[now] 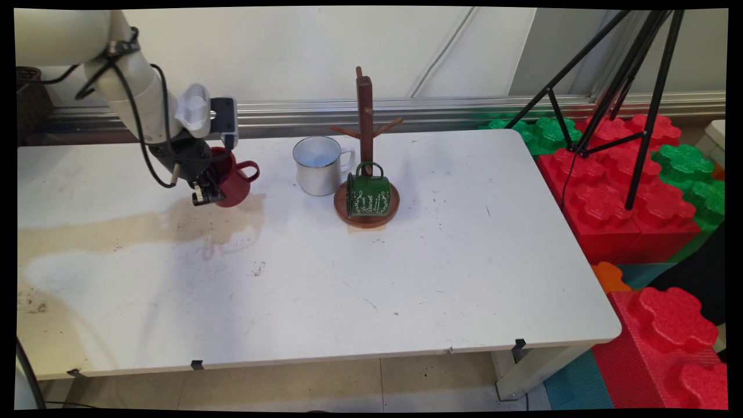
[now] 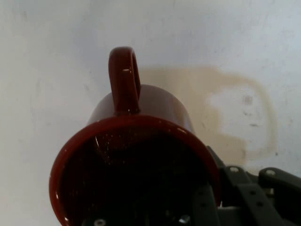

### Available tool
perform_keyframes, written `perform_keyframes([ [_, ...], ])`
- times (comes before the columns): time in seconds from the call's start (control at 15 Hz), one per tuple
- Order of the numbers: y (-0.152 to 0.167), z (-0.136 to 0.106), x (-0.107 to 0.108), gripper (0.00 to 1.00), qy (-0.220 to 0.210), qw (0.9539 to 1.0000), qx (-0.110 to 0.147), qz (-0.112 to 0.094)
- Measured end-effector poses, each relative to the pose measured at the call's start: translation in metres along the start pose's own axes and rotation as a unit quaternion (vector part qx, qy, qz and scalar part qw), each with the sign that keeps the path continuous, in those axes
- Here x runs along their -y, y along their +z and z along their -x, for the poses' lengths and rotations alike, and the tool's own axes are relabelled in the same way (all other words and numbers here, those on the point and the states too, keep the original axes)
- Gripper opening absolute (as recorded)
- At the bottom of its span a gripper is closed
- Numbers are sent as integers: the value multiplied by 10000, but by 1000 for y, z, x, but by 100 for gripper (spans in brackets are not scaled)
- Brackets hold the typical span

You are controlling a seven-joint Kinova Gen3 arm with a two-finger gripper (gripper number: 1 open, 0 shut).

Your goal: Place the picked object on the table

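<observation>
Main view, arm angled down-left, fingers [image 1: 204, 194] gripping tilted red mug [image 1: 235, 180]

A white table [image 1: 406, 278] is carrying a brownish stain [image 1: 116, 229]. A silver mug [image 1: 318, 165] and wooden mug tree [image 1: 365, 174] are standing on it.

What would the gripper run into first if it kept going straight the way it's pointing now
Probably the white table. The gripper, shut on the red mug, points down at the stained tabletop, and the hand view shows only bare table beyond the mug. Depth is unclear.
</observation>
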State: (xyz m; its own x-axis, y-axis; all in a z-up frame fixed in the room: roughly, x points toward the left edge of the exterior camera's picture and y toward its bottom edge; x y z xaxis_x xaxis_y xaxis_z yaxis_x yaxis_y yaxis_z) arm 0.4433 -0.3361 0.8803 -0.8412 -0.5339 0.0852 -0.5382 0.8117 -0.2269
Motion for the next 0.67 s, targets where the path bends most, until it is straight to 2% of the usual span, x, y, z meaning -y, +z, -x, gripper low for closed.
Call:
perform_keyframes([
  [0.67,37,-11,13,0,-80,9992,321,222],
])
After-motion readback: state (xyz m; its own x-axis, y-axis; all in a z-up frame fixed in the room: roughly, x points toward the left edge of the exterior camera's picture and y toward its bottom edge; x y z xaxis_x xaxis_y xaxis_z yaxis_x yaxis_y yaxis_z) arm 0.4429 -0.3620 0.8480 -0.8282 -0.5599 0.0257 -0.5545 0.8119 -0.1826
